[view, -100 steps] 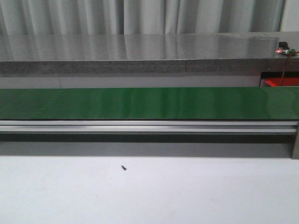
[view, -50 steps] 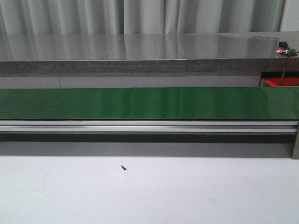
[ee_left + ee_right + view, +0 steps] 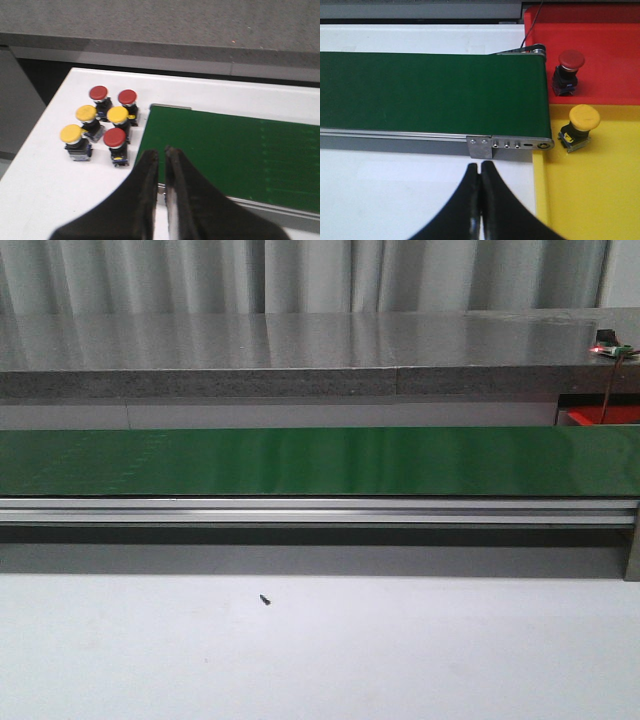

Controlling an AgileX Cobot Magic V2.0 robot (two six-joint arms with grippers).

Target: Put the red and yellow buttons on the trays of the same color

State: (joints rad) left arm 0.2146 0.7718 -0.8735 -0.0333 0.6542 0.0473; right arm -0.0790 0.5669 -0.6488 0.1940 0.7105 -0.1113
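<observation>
You have one red button (image 3: 567,71) standing in the red tray (image 3: 610,55) and one yellow button (image 3: 579,126) in the yellow tray (image 3: 600,190), each just beside the belt's end. Six more wait in a cluster (image 3: 102,122) on the white table (image 3: 45,185), at ten o'clock from the left gripper (image 3: 161,156), beside the green conveyor belt (image 3: 235,150). The left gripper has its fingers slightly parted and the right gripper (image 3: 480,170) has its fingers pressed together, both holding nothing
</observation>
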